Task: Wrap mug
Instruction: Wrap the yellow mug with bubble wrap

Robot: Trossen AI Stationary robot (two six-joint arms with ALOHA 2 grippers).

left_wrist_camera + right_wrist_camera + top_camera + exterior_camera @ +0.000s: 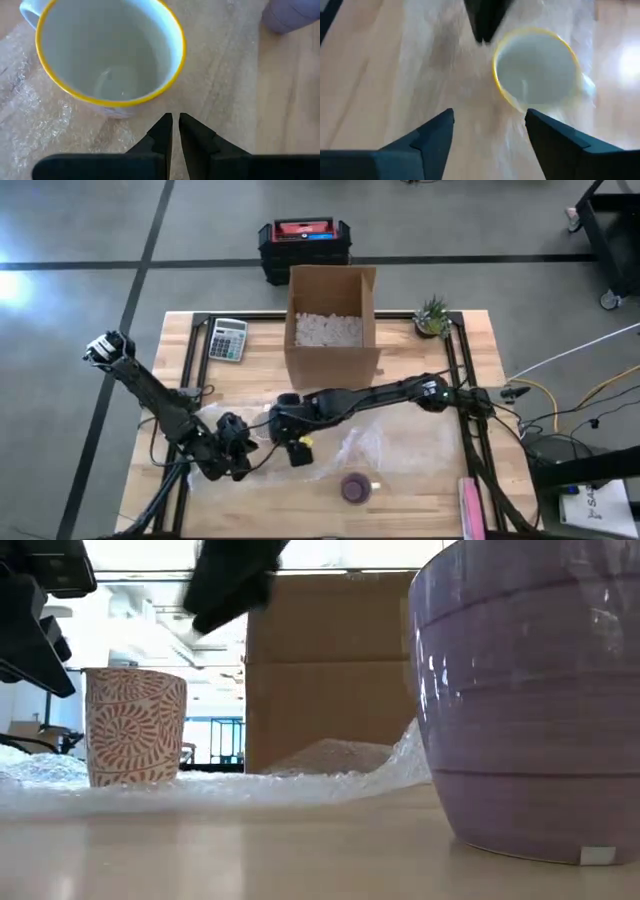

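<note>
Spread right gripper, pinched-empty left gripper: your mug sits unwrapped on the wrap.

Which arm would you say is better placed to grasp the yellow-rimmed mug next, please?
Probably the right: its end effector is open, facing the mug on the bubble wrap. The left end effector is shut beside it.

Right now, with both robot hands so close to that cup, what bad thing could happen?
The right gripper, open, and the left gripper, shut, hover beside the yellow-rimmed mug on the bubble wrap. They might bump each other or tip the mug. Tugging the wrap could also nudge the purple cup nearby.
</note>
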